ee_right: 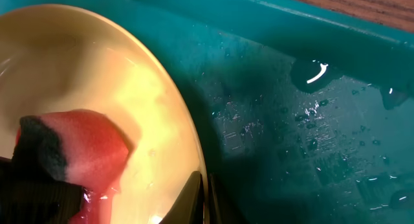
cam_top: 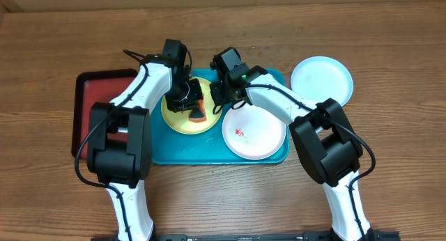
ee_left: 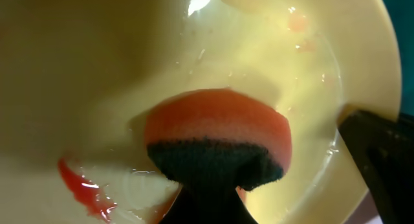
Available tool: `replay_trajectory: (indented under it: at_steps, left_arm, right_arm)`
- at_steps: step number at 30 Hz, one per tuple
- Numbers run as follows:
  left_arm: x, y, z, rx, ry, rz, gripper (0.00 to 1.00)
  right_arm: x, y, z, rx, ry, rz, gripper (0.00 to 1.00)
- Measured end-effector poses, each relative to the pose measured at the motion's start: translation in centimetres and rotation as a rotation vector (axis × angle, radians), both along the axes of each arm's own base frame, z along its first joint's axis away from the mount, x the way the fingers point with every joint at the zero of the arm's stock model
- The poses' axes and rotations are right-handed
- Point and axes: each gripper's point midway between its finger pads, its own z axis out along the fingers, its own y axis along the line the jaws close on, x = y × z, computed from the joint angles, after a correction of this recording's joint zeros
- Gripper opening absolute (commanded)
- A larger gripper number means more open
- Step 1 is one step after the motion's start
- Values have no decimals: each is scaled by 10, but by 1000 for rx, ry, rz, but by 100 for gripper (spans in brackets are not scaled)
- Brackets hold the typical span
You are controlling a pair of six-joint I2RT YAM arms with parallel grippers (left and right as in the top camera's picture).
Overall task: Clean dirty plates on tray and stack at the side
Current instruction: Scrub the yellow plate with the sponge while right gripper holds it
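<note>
The lime-green plate [cam_top: 174,120] lies on the turquoise tray [cam_top: 185,152]. The left fingers [cam_top: 188,100] pinch a sponge [ee_left: 217,143] against it, and the right fingers [cam_top: 218,96] are closed on its rim. A red smear [ee_left: 81,185] sits just beside the sponge, to its left in the left wrist view.

Our left arm [cam_top: 143,88] and right arm [cam_top: 279,102] stretch toward twelve o'clock, bending inward. Our left gripper [cam_top: 191,106] clamps a sponge [cam_top: 199,116]; our right gripper [cam_top: 221,100], at its three o'clock, pinches the lime-green plate [cam_top: 175,120] by the rim.

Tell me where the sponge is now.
Overhead view: the sponge sits on the lime-green plate, left end of the turquoise tray, pinched by the left gripper.
</note>
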Motion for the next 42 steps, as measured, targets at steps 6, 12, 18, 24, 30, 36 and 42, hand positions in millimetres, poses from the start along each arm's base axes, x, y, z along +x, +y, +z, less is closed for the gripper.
replay_trajectory:
  at_steps: [6, 12, 18, 24, 30, 36, 42]
  left_arm:
    - [-3, 22, 0, 171, -9, 5, 4]
    - [-4, 56, 1, 369, -18, 17, 4]
    - [2, 73, 4, 466, -49, 28, 4]
    - [22, 59, 3, 378, -124, 47, 4]
    - [49, 10, 9, 98, -221, 37, 4]
    - [26, -25, 4, -7, -137, -27, 4]
    - [-6, -21, 0, 29, -28, -129, 4]
  right_arm:
    - [-2, 2, 0, 8, 8, 3, 4]
    - [-2, 2, 0, 8, 9, 1, 4]
    - [-2, 2, 0, 8, 10, 0, 4]
    - [-1, 1, 0, 10, 7, -3, 4]
    - [6, -4, 2, 13, -6, -19, 4]
    - [7, -6, 1, 9, -5, -22, 4]
    - [7, -6, 1, 9, -4, -22, 4]
